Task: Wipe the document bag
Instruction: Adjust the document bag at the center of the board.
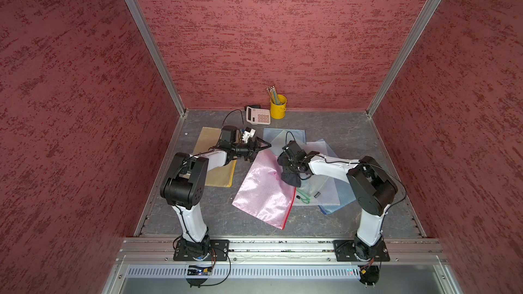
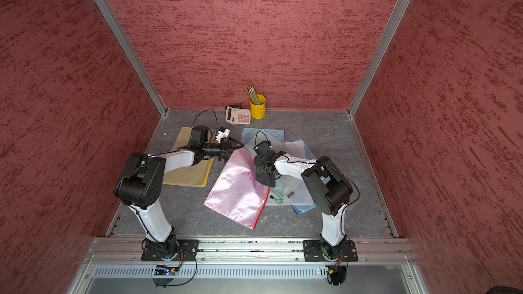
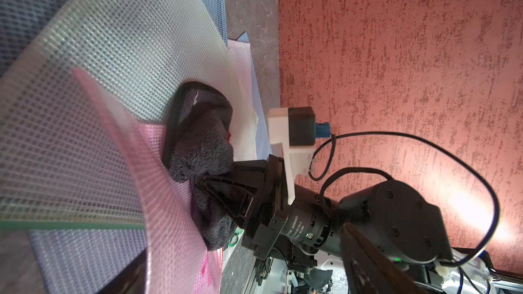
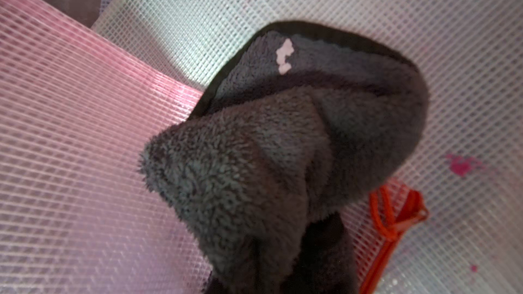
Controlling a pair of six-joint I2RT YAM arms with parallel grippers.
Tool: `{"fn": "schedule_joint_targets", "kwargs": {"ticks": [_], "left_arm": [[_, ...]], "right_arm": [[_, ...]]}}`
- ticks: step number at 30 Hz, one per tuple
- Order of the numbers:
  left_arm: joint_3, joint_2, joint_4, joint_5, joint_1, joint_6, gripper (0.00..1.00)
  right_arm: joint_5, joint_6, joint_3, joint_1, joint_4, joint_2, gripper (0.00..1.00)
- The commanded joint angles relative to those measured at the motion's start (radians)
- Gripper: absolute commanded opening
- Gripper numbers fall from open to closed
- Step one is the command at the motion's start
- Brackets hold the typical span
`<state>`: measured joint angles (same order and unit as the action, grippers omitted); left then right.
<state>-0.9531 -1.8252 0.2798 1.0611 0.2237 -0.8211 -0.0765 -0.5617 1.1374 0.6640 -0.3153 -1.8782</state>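
There, the right gripper (image 1: 288,171) was clenched on a dark grey cloth (image 1: 292,181), which bulged below its fingers onto the pink document bag (image 1: 261,193) near the red zipper edge (image 1: 289,209). The left gripper (image 1: 261,148) stood spread wide, the bag's far corner right at its fingertips.

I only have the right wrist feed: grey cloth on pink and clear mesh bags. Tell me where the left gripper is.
Observer: The left gripper is open, at the far corner of the pink bag, as seen in both top views.
Operator: Report what holds the cloth.
Observer: The right gripper is shut on the cloth; the left wrist view shows it.
Operator: List what else is around.
Observer: A calculator and a yellow pencil cup stand by the back wall.
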Motion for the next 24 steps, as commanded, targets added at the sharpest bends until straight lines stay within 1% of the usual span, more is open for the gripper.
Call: {"fn": "schedule_joint_targets", "kwargs": {"ticks": [1,2,5,7,9,12,17,19,21,24], "left_arm": [[0.064,0.026,0.179,0.023,-0.034,-0.092,0.89],[0.061,0.026,0.163,0.022,-0.038,-0.081,0.88],[-0.033,-0.004,-0.064,0.019,-0.013,0.058,0.78],[-0.115,-0.032,-0.229,0.001,0.019,0.171,0.7],[-0.167,-0.055,-0.338,-0.028,0.035,0.246,0.61],[-0.196,-0.073,-0.394,-0.047,0.03,0.286,0.52],[-0.291,-0.127,-0.598,-0.098,0.028,0.426,0.39],[-0.336,-0.158,-0.676,-0.115,0.042,0.476,0.32],[-0.361,-0.175,-0.738,-0.155,0.053,0.512,0.23],[-0.329,-0.163,-0.725,-0.185,0.051,0.497,0.12]], "right_arm": [[0.029,-0.012,-0.028,-0.003,0.021,-0.01,0.0],[0.03,-0.013,-0.029,-0.003,0.022,-0.01,0.0],[0.032,-0.009,-0.025,-0.003,0.019,-0.015,0.0],[0.029,-0.004,-0.021,-0.002,0.018,-0.015,0.0],[0.023,-0.001,-0.018,-0.003,0.015,-0.015,0.0],[0.018,0.0,-0.018,-0.003,0.013,-0.012,0.0],[0.008,0.01,-0.011,-0.003,0.008,-0.012,0.0],[-0.009,0.022,0.002,-0.004,-0.009,-0.009,0.0],[-0.026,0.035,0.016,-0.006,-0.026,0.002,0.0],[-0.065,0.056,0.038,-0.016,-0.06,0.033,0.0]]}}
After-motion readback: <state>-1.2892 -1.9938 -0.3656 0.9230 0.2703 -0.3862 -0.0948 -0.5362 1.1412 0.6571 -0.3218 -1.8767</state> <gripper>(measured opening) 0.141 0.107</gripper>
